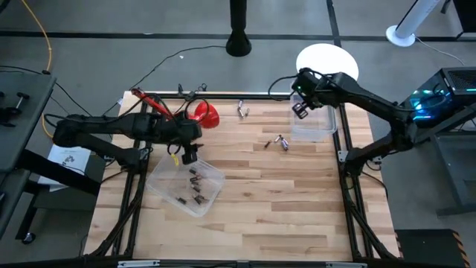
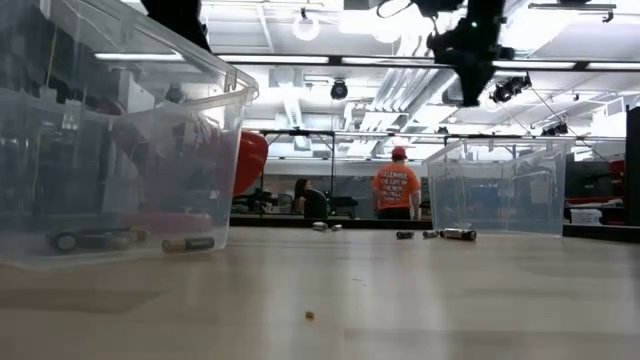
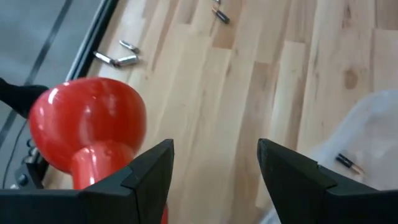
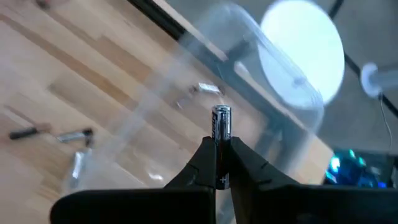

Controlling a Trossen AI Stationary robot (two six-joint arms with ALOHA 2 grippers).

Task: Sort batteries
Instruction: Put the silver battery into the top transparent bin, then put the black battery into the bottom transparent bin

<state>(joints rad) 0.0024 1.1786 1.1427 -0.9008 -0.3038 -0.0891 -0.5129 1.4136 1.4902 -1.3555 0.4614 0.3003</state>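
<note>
Batteries are found in three places: several in the clear bin (image 1: 186, 182) at the left front of the wooden table (image 1: 282, 208), a few loose on the boards near the middle (image 1: 277, 141) and by the far rail (image 1: 242, 110), and one silvery cell (image 4: 221, 124) clamped upright between the closed fingers of the right gripper (image 4: 222, 163). That gripper (image 1: 300, 109) is held above the second clear bin (image 1: 314, 125) at the table's far right. The step in hand is judged to be the drop into this bin; it is best done with the cell brought well inside the rim and lowered before the fingers are parted, so that it neither bounces out nor strikes the wall. The left gripper (image 3: 214, 171) is seen with fingers apart and nothing between them, moving near the left bin beside the red plunger-like tool (image 3: 87, 127). Contents of the right bin are hard to make out through the glare on its walls. The gripper's height above the rim cannot be judged from overhead. In the low view, the loose cells (image 2: 440, 234) are too small to sort by type.
</note>
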